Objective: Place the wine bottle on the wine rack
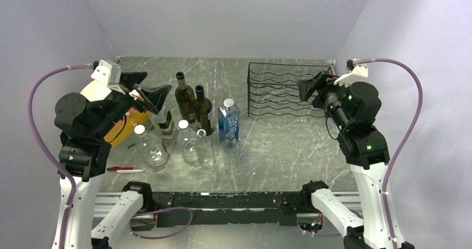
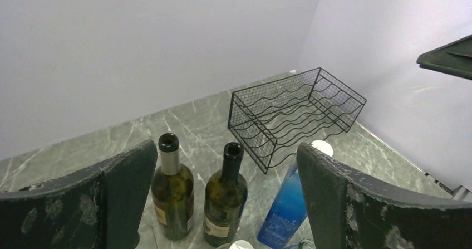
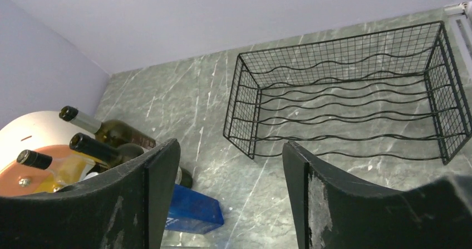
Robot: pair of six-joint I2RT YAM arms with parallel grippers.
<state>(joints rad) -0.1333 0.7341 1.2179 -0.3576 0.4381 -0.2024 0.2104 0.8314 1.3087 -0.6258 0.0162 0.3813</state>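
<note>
Not started: wine rack (image 1: 284, 90) empty, wine bottles (image 1: 185, 98) upright on bench, left gripper (image 1: 149, 90) spread wide, right gripper (image 1: 310, 86) part-spread, both holding nothing

left arm (image 1: 83, 118): raised, elbow bent, frame left | left gripper (image 1: 150, 90): jaws wide apart, empty | right arm (image 1: 359, 112): raised, frame right | right gripper (image 1: 307, 88): jaws apart, empty, pointing frame-left
</note>
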